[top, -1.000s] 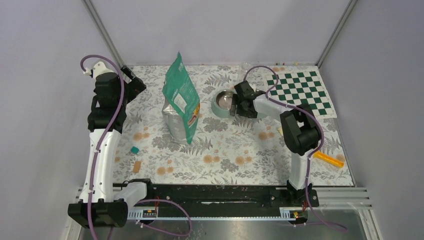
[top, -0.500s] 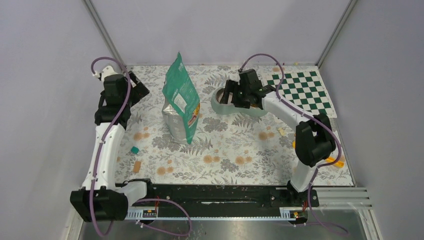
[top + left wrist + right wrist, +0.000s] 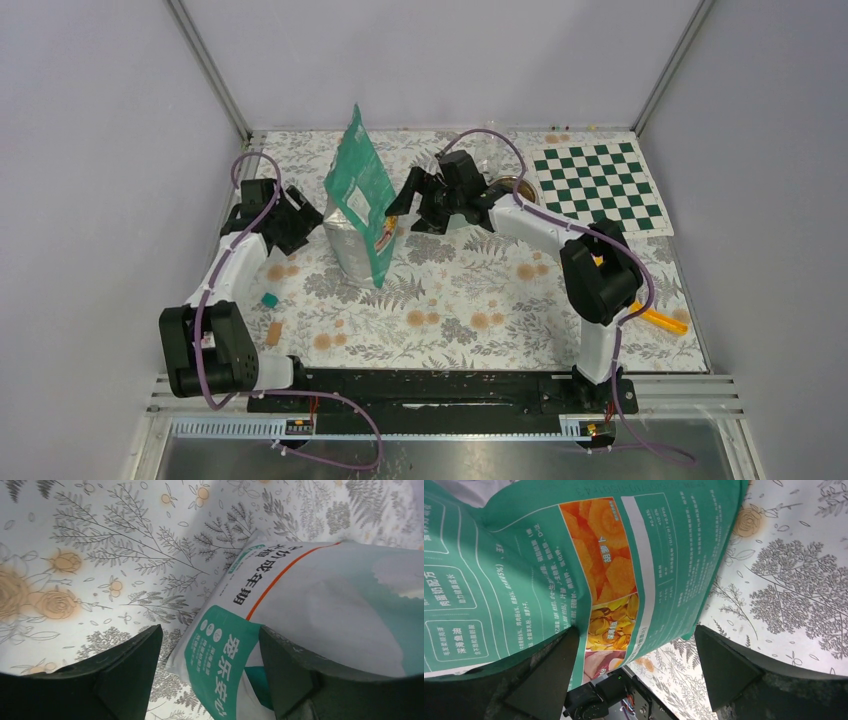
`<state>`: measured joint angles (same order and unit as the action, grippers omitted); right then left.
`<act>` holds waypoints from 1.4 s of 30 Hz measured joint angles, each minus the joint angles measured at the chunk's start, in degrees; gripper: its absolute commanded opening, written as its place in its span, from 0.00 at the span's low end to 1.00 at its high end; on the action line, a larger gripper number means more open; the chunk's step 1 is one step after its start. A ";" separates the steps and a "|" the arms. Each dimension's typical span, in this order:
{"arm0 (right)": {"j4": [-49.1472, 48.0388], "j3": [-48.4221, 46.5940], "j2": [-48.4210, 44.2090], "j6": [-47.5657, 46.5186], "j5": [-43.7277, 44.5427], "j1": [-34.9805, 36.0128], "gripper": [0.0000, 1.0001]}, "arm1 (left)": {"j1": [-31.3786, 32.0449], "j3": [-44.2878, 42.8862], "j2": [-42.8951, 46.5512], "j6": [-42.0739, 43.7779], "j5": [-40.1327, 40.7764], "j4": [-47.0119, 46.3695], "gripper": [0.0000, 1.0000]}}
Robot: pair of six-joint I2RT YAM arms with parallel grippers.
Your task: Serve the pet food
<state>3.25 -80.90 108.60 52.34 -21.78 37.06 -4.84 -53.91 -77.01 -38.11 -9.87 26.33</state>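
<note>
Two tools flanked the teal bag (image 3: pixel 362 205), which stood upright on the flower-patterned tabletop (image 3: pixel 450 290), left of centre. The left tool (image 3: pixel 210 630) sat low at the bag's left side with its jaws parted and the bag's lower corner lying between its fingers (image 3: pixel 132 667). Whether either finger touched the bag could not be told. The right tool (image 3: pixel 636 630) faced the bag's opposite side with its jaws spread wide. The bag's printed face and edge filled the gap between them, and the jaws had not closed on it. The pet food itself was out of sight, and whether it lay inside the bag could not be told. A green-and-white checkered mat (image 3: pixel 597 185) lay at the far right corner. An orange-yellow scoop (image 3: pixel 660 320) lay near the right edge, just beside the right arm. A small teal block (image 3: pixel 269 299) sat close to the left arm.
</note>
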 measured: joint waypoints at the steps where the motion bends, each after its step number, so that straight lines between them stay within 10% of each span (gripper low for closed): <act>1: -0.24 -0.39 0.55 0.79 -0.22 0.33 0.95 | -0.46 0.81 -0.04 -0.90 -1.18 -1.11 0.65; 11: -1.51 -1.70 1.18 2.16 -1.66 1.07 0.94 | -0.92 10.95 4.42 -8.02 -8.20 -15.02 0.48; 21: -1.07 1.20 -2.84 2.10 -0.70 0.26 0.88 | 4.94 14.34 13.22 -8.87 -9.20 -9.16 0.49; 29: 17.79 -7.85 -8.13 -6.99 7.80 2.05 0.90 | 6.71 -4.72 14.75 -3.67 -6.82 7.65 0.63; 42: 24.09 -31.74 -11.76 -13.27 0.50 2.71 0.69 | 6.62 -21.03 15.04 -5.27 -14.12 3.10 0.59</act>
<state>27.33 -112.64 96.84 39.07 -21.28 39.77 1.78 -74.94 -61.98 -43.38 -23.99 29.43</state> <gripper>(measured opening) 0.772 0.630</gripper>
